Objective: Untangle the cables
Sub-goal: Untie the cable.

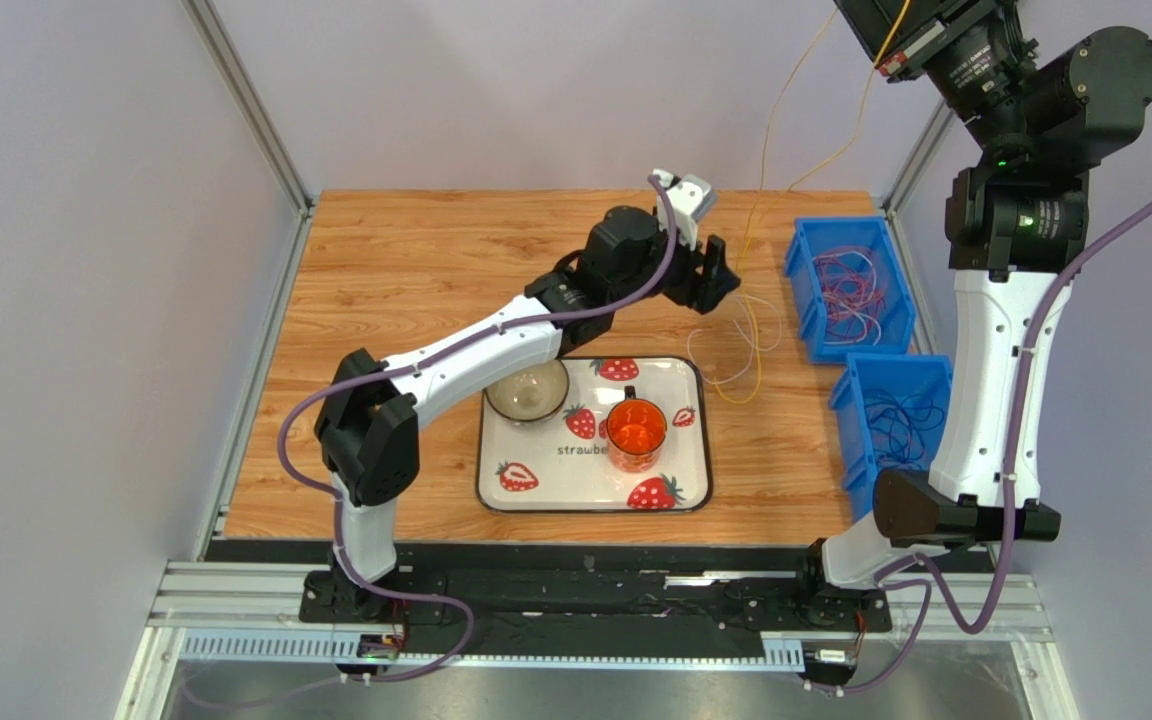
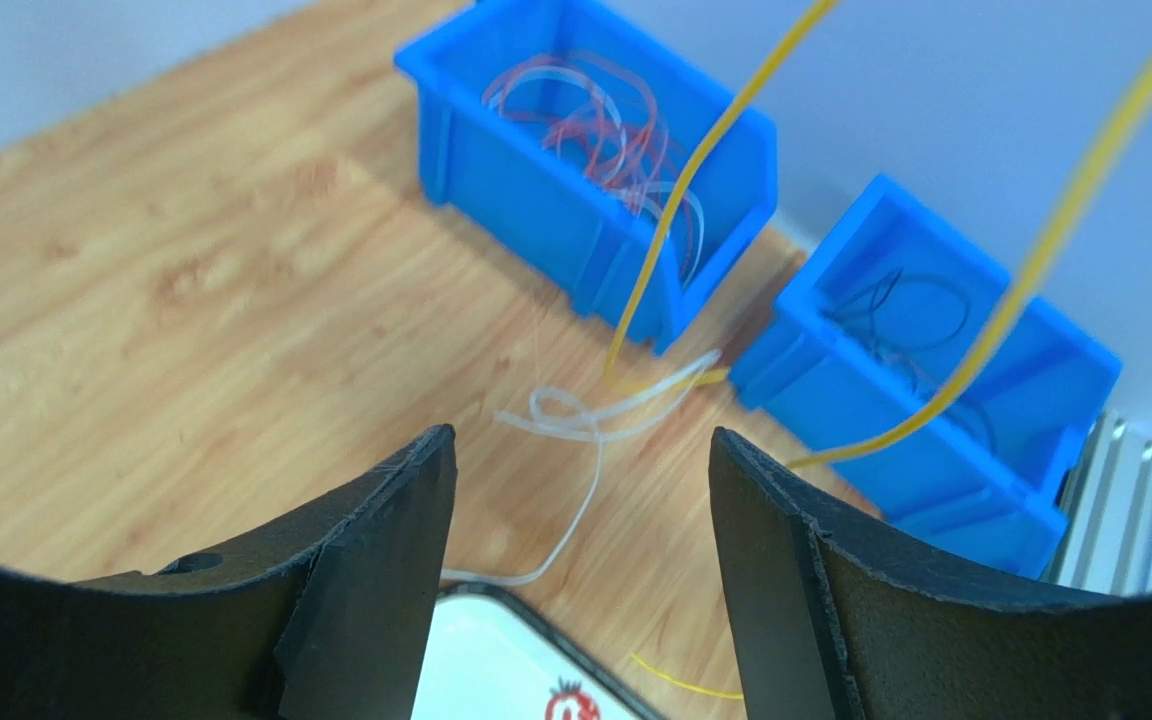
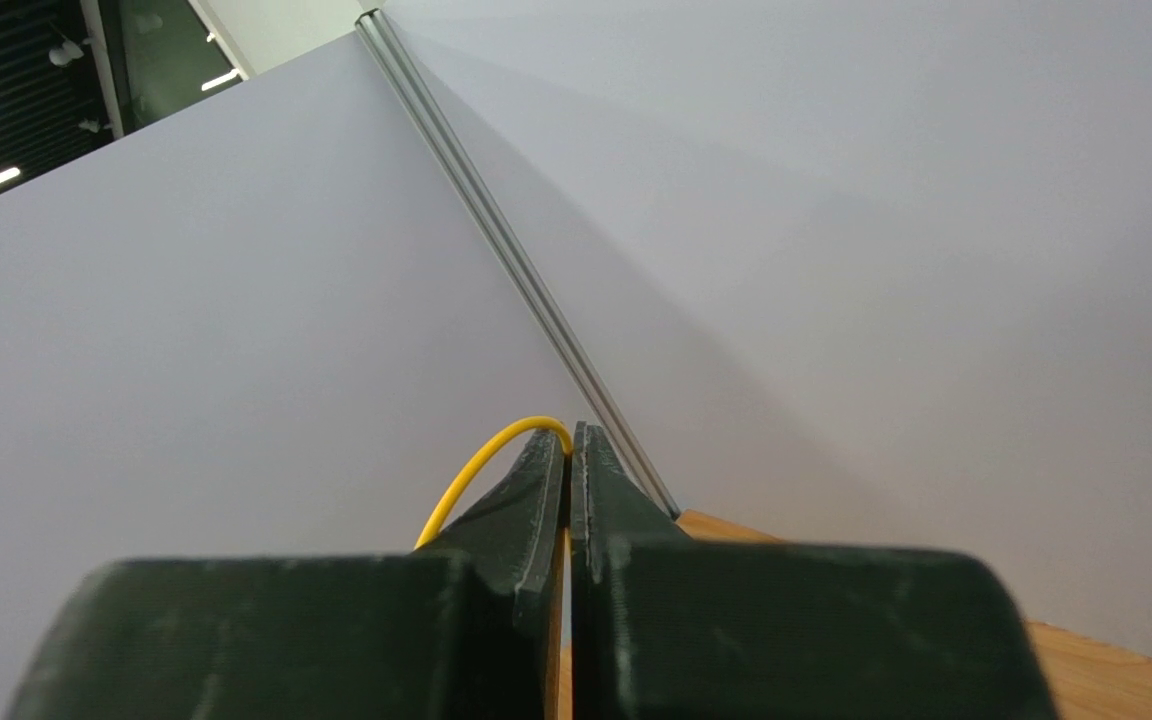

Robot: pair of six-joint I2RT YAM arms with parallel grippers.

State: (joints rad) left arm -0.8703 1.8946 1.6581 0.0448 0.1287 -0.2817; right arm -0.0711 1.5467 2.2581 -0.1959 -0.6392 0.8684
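Cables [image 1: 749, 342] partly in the air: our right claw had hold of one, our left claw had none.
We saw the right claw [image 3: 569, 444] raised high above the counter [image 1: 432, 255], its jaws pressed fully together on a yellow cable [image 3: 465, 465] whose two strands hung down toward the wood. Pale and yellow loops [image 2: 582, 413] lay tangled on the counter between the strawberry tray [image 1: 486, 477] and the far blue bin [image 2: 537, 203]. More reddish and pale cables sat inside that bin, and dark ones lay in the near blue bin [image 2: 875, 413]. Our left claw [image 2: 582, 458] hovered over the counter near the tangled loops, with its jaws spread wide and gripping nothing.
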